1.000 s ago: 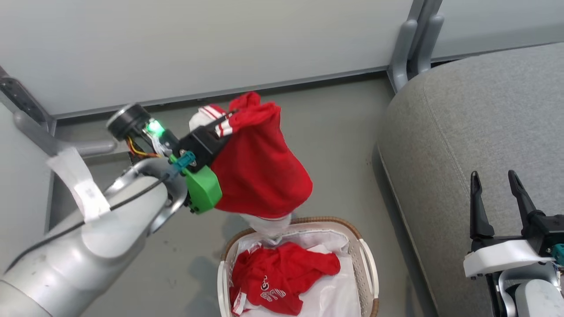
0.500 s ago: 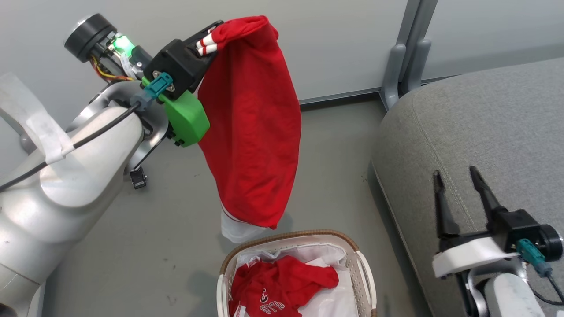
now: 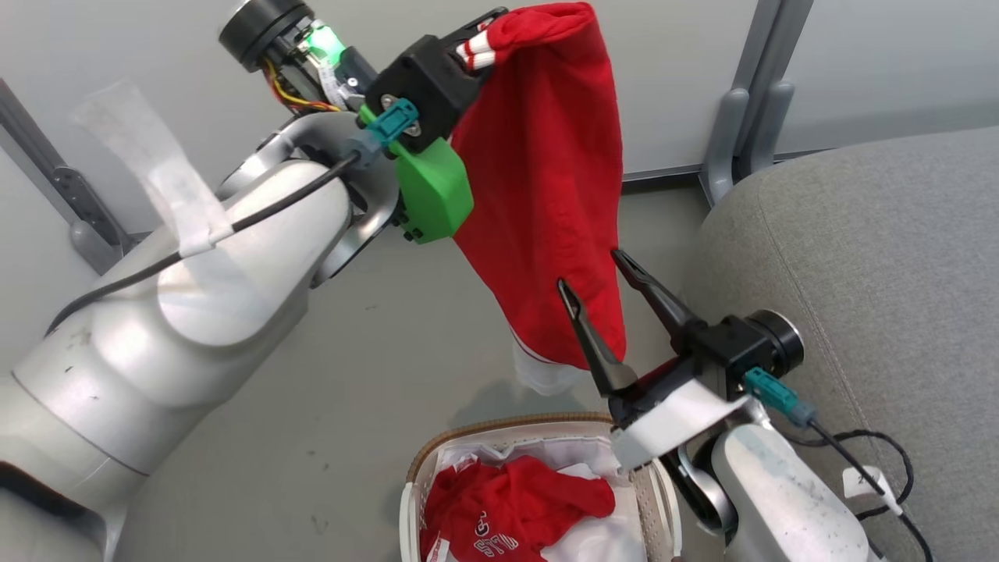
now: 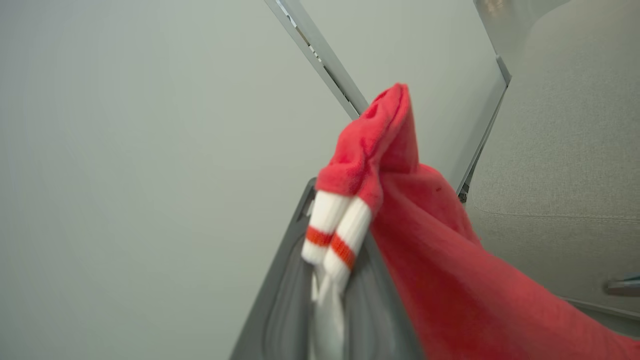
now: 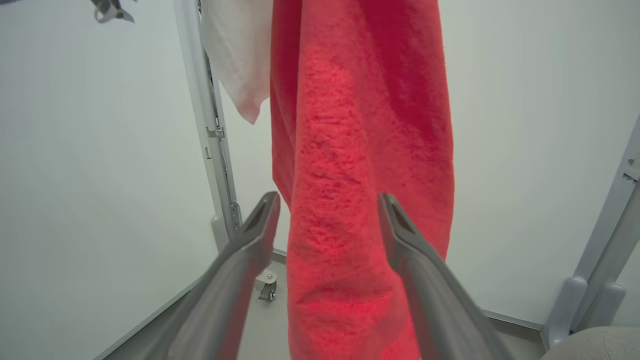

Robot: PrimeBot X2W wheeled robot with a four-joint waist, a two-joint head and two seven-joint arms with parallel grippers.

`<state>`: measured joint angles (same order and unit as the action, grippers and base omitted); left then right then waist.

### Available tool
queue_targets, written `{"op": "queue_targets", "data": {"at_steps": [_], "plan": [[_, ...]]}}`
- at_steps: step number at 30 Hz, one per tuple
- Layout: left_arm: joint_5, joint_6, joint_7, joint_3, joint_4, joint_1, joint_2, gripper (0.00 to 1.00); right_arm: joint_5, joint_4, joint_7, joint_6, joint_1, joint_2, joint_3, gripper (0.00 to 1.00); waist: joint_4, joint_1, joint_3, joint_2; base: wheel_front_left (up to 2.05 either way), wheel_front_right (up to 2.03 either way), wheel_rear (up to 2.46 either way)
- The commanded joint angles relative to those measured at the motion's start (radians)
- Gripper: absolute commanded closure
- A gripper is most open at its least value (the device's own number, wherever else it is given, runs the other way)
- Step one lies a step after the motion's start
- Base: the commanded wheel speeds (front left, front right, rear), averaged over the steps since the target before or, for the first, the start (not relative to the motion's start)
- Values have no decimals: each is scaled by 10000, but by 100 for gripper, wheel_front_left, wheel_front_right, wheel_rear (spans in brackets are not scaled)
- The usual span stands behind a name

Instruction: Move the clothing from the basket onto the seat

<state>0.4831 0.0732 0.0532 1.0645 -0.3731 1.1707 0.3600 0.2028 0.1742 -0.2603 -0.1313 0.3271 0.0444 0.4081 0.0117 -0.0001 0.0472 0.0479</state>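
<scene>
My left gripper (image 3: 478,37): pinched the shirt (image 3: 546,195) by its top; it hung twelve-to-six.
My right gripper (image 3: 589,269): spread, shirt at twelve.
Sofa (image 3: 858,257): three o'clock.

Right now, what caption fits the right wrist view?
Right gripper, open, its two long fingers framing the bright red fabric garment that hangs before a pale wall.

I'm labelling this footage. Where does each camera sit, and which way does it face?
Head: on the head, looking down at basket and sofa; shows left gripper shut on the red garment, right gripper open.
Left wrist: along its fingers, facing the wall, garment pinched.
Right wrist: along its open fingers, facing the hanging garment.
Shared: the garment.
</scene>
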Motion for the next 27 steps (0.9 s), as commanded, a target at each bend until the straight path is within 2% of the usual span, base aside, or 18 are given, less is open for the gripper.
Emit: {"op": "queue_targets", "data": {"at_steps": [1,10,15,16,17,18,27], "plan": [[36,-4,-70,20,36,224,-172,100,151,119,-29,10,264,58,-46,0,138,1,-48,0,0,0,0],[188,-18,-460,303,358,422,-1003,100,145,1187,-29,10,1399,49,-585,0,691,1,-103,0,0,0,0],[360,-4,-588,353,650,238,-956,100,-32,1618,-27,10,1590,55,-1031,1,848,1,-139,0,0,0,0],[389,-21,-595,353,699,185,-923,100,-27,1725,-29,10,1605,54,-1094,25,869,1,-149,0,0,0,0],[413,-42,-608,351,763,114,-874,100,-34,1823,-27,10,1657,49,-1150,68,890,1,-157,0,0,0,0],[424,-64,-618,346,810,55,-813,100,-36,1889,-29,10,1707,49,-1197,100,901,1,-161,0,0,0,0],[863,-425,-281,188,760,-977,-260,100,-70,1857,-29,10,1904,49,-1507,100,813,1,-164,0,0,0,0]]}}
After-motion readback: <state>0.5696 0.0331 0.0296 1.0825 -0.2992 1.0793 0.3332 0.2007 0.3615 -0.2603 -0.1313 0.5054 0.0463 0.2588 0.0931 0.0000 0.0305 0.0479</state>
